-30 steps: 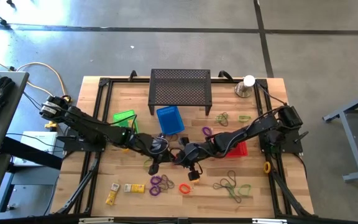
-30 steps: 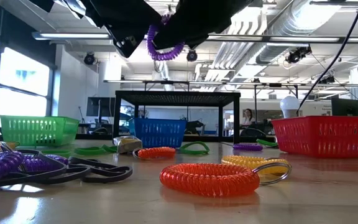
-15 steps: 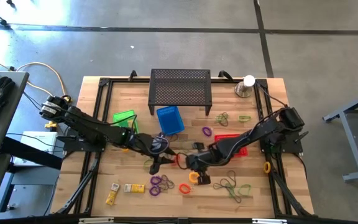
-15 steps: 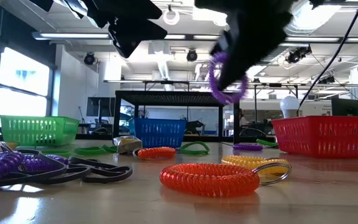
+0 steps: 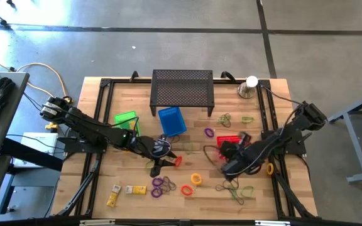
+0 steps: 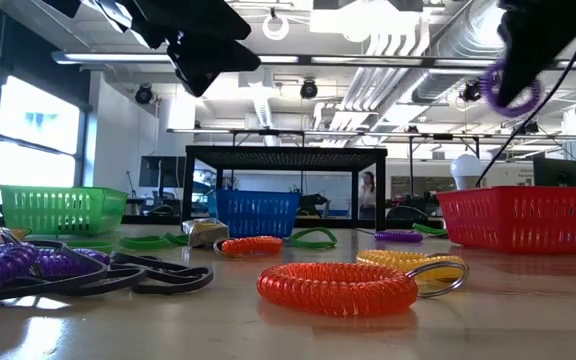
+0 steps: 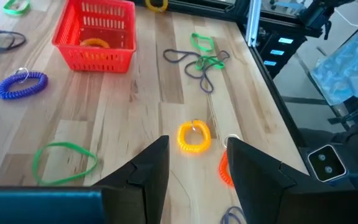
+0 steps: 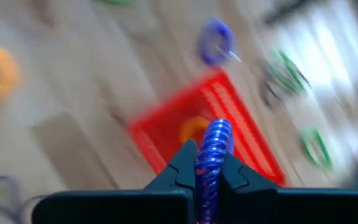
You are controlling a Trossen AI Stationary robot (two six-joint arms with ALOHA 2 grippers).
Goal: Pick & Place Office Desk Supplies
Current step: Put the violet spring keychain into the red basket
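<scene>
Right fingers (image 8: 205, 163) tight around purple coil (image 8: 214, 144), above red basket (image 8: 241, 134).

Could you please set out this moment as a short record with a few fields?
right gripper: shut on the purple coil loop, above the red basket
left gripper: open, empty, above the yellow coil
red basket contents: one orange-yellow coil
back of table: black mesh stand, blue basket before it

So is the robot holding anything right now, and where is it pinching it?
Yes. The right end effector pinches a purple coiled loop by one side of its ring, above the red basket. The left end effector is open and empty.
</scene>
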